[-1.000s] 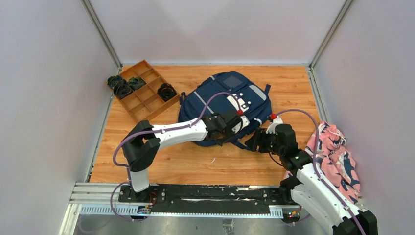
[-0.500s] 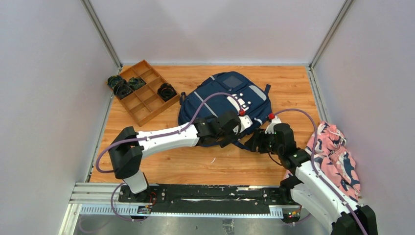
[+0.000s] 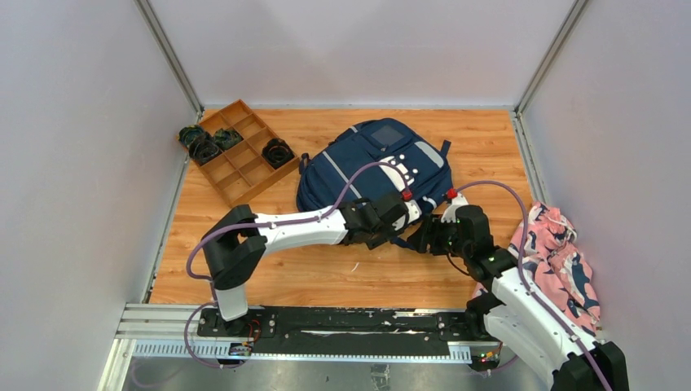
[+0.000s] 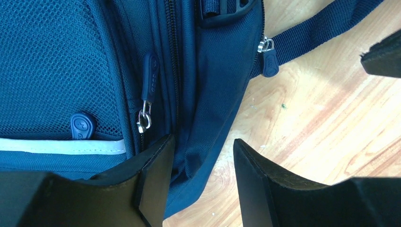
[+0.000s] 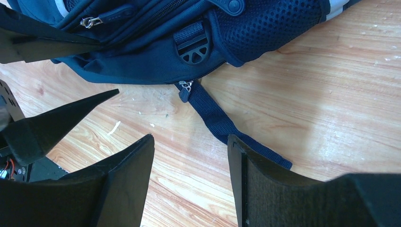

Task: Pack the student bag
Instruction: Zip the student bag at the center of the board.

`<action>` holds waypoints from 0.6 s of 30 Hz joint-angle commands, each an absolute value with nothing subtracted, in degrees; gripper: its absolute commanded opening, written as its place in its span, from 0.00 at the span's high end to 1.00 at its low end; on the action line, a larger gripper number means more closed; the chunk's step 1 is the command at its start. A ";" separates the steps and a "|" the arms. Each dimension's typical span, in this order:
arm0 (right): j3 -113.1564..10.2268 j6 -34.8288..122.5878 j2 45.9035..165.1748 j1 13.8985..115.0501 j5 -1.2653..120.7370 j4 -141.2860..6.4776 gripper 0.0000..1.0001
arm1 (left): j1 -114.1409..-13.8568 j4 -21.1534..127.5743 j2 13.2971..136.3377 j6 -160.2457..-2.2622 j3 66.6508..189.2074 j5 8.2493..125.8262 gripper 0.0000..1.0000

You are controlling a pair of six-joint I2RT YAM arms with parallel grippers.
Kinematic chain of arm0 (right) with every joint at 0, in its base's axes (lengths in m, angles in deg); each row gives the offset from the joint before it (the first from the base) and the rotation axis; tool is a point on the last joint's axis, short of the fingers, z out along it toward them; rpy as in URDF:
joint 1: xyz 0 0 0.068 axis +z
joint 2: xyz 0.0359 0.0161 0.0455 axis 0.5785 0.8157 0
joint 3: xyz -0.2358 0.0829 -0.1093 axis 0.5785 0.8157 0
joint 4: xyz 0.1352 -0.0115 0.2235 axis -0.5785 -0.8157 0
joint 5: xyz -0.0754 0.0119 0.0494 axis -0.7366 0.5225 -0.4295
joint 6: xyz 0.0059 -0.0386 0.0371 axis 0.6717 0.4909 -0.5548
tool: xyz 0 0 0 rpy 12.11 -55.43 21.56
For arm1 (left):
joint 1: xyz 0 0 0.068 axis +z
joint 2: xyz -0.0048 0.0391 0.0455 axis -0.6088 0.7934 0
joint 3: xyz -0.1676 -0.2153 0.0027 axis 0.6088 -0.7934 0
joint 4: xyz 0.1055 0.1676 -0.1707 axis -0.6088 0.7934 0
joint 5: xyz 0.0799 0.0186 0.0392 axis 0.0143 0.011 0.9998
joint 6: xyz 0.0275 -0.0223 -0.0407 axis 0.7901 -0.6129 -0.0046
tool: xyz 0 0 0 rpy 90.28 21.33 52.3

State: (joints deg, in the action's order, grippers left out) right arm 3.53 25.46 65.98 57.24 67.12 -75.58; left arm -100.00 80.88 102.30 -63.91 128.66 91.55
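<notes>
Top external view: the student bag [image 3: 371, 167] lies flat at the middle of the wood-grain table [image 3: 326, 273]. Its grey square panel is turned to the far wall and its zipped edge faces my 2 bases. Light stripes cross the navy fabric on a diagonal. From above it looks about as broad as long, so I cannot tell its long axis.

Compared with 1 second ago, my left gripper [image 3: 393, 221] has stayed at the bag's near edge. My left elbow swung outward and then came back in. My right arm has barely moved.

In the left wrist view, my left gripper [image 4: 201, 142] has its jaws apart. 1 finger [image 4: 156, 175] rests against the woven cloth and a fold of the bag's rim lies in the gap, unpinched. A metal-ringed zip pull [image 4: 150, 75] hangs beside a mesh pocket.

In the right wrist view, my right gripper [image 5: 190, 139] is also spread, with only bare boards between the jaws. It sits just short of a flat webbing strap [image 5: 227, 125] and a plastic buckle [image 5: 193, 49].

Far left stands a compartmented wooden tray [image 3: 236, 163] holding dark coiled items [image 3: 277, 152]. A pink-and-navy cloth bundle [image 3: 562, 261] is heaped at the right edge, well apart from the bag.
</notes>
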 commanded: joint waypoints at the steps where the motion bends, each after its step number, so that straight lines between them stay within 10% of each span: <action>1: 3.19 26.19 66.45 57.76 67.07 -76.06 0.38 | -100.30 81.34 105.37 -64.34 131.17 94.55 0.45; 18: 2.12 25.65 71.20 57.76 67.69 -72.99 0.39 | -100.65 79.27 104.88 -67.89 127.93 95.29 0.64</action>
